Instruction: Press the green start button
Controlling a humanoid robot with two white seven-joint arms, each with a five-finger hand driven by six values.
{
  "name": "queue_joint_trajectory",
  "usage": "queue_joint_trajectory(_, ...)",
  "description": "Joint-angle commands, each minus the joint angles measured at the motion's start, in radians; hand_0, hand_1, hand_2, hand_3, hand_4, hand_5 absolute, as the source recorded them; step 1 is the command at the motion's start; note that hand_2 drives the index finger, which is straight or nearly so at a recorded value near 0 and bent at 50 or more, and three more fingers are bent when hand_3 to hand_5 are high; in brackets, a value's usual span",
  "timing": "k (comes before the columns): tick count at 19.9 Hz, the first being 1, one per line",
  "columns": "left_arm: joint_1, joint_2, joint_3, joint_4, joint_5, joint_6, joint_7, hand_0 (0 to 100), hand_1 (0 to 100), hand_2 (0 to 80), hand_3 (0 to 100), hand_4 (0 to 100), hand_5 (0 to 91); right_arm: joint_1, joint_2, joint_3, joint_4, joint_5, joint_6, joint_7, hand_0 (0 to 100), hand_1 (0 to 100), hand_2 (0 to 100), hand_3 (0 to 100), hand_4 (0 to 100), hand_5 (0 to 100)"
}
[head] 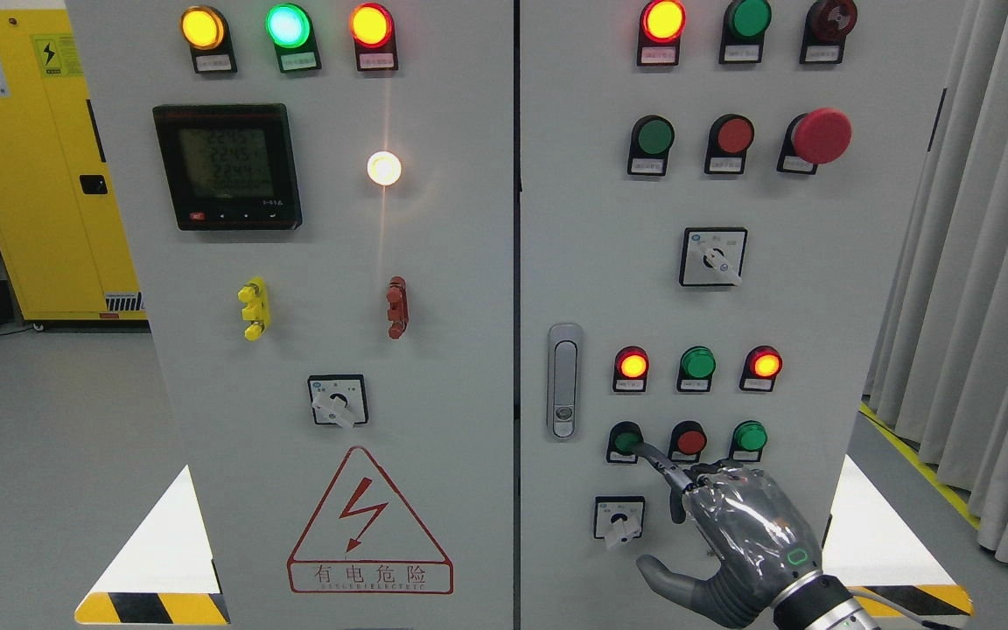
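Cabinet panel (pixel 469 367): painted sheet metal, pale grey, smooth matt finish.
Green start button (pixel 625 437): dark green plastic cap, slightly glossy, in a black plastic collar.
Right hand (pixel 736 534): grey moulded shell with a shiny, wrinkled, foil-like silver covering over the back; the fingers (pixel 657 461) are dark matt plastic; the wrist is bright brushed metal.
Emergency stop (pixel 822 136): red plastic mushroom head, smooth, low sheen.
Door handle (pixel 564 381): silvery metal, satin.
Meter (pixel 227 166): glossy black plastic bezel, reflective screen.
Curtain (pixel 985 262): grey cloth, matt, in folds.
Yellow cabinet (pixel 31 175): painted metal, semi-gloss.
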Motion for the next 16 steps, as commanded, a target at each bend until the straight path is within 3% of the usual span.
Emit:
queue_joint_trajectory(1,0.006,0.000,0.000,-0.029,0.000,0.001,0.000,12,56,0.0,0,0,0.0,0.045,0.008,-0.011,-0.104,-0.091,-0.018,-0.012,26,60,0,66,65,44)
queue_joint_trajectory(5,0.006,0.000,0.000,-0.029,0.000,0.001,0.000,12,56,0.0,0,0,0.0,0.105,0.009,0.003,-0.158,-0.315,-0.015,-0.011,25,57,0,64,60,38)
queue_joint_trajectory(6,0.006,0.000,0.000,-0.029,0.000,-0.001,0.000,12,56,0.0,0,0,0.0,0.120,0.012,0.006,-0.169,-0.385,-0.014,-0.011,24,56,0,60,57,36)
queue_joint_trajectory(7,0.006,0.000,0.000,-0.029,0.000,-0.001,0.000,12,56,0.0,0,0,0.0,0.136,0.014,0.008,-0.175,-0.438,-0.014,-0.009,23,54,0,47,49,30)
queue_joint_trajectory(8,0.006,0.000,0.000,-0.029,0.000,-0.001,0.000,12,56,0.0,0,0,0.0,0.146,0.014,0.009,-0.177,-0.481,-0.015,-0.009,23,54,0,44,45,27)
queue_joint_trajectory(10,0.006,0.000,0.000,-0.029,0.000,-0.001,0.000,12,56,0.0,0,0,0.0,0.156,0.014,0.012,-0.177,-0.587,-0.018,-0.003,22,52,0,29,32,20)
queue_joint_trajectory(13,0.006,0.000,0.000,-0.029,0.000,-0.001,0.000,12,56,0.0,0,0,0.0,0.180,0.014,0.026,-0.187,-0.776,-0.015,0.046,21,51,0,17,21,12)
queue_joint_trajectory(16,0.006,0.000,0.000,-0.029,0.000,0.001,0.000,12,56,0.0,0,0,0.0,0.217,0.014,0.029,-0.198,-0.861,-0.009,0.055,21,50,0,9,14,4)
